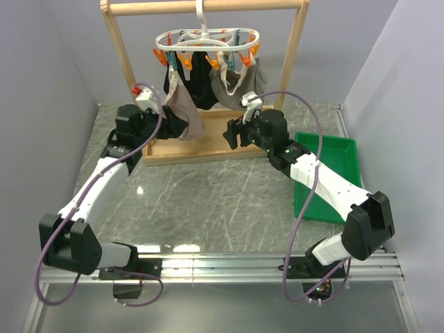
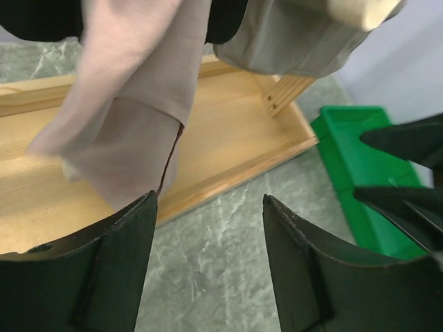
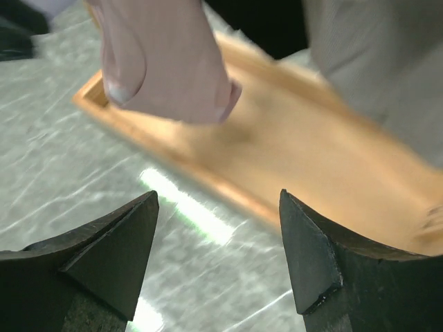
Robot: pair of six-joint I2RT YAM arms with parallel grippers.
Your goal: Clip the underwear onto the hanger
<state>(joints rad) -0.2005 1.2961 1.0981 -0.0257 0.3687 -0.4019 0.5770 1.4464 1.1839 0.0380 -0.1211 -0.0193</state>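
Hovering low over the desk [image 1: 208, 201], both grippers are spread apart and hold nothing. The left gripper [image 2: 208, 200] faces the underwear [image 2: 131, 104] just ahead, and the right gripper [image 3: 218, 197] sits to the right of it. Farther back, that soft, light cloth droops from the left side of the hanger [image 1: 208, 38]. It will likely sag and fold, so pinching the firmer waistband edge looks best.

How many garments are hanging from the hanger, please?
3: the pink underwear on the left, a black garment in the middle, a grey garment on the right; others may hide behind.
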